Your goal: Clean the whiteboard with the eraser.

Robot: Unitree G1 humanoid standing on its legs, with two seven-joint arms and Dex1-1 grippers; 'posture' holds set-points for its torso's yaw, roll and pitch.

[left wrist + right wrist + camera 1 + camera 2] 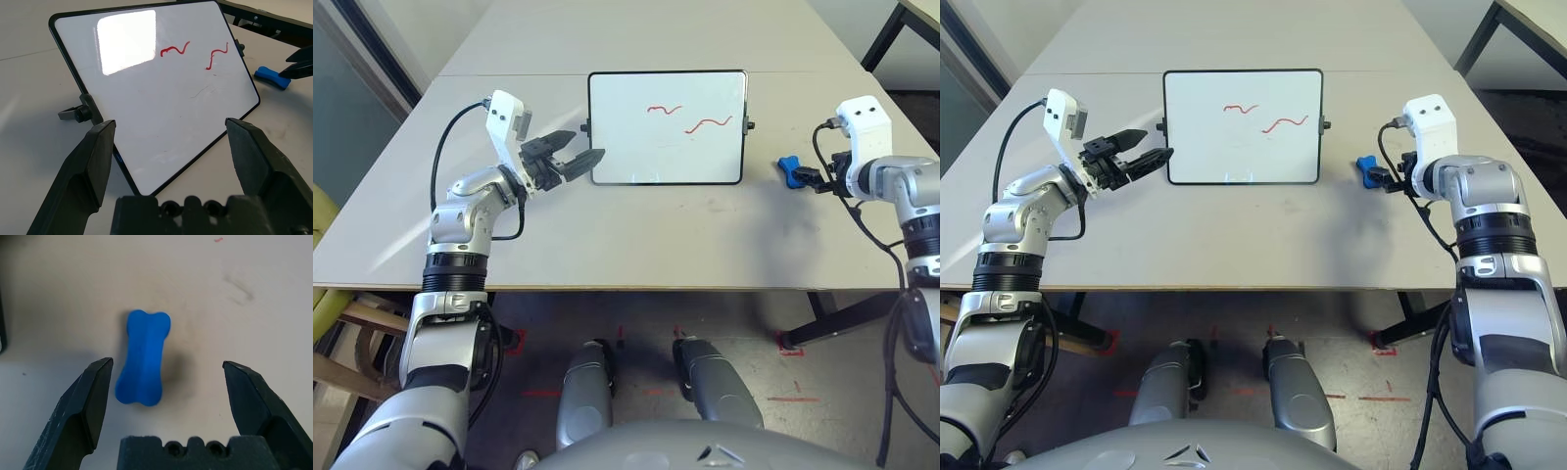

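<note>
Nearest me, L gripper [576, 154] hangs just off the board's near-left corner, jaws wide apart, nothing in them, tips aimed across at the board [667, 127]. R gripper [164, 377] is tipped down over the eraser [143, 357], jaws also wide apart and empty; the eraser lies flat on the table [636, 235], just right of the board, apart from it, and sits between the two fingers but closer to one than the other. That's the main risk I'd guess: if it shuts from here the nearer finger hits first and shoves or spins the little block, so it gets pinched off-centre or squirts out. It's also lying roughly lengthwise along the fingers, so the grab would land on the pinched waist, fine if centred, slippy if not. Coming down too far could jam the tips on the table. Further out: the board seems propped at a tilt on its side knobs, so a hard wipe w/o the L gripper steadying it could push it back or slide it away. Marks are up in the far-right part, a long reach. Count: 1 board, 1 eraser, 2 red squiggles [708, 124], 2 grippers, 1 table.
</note>
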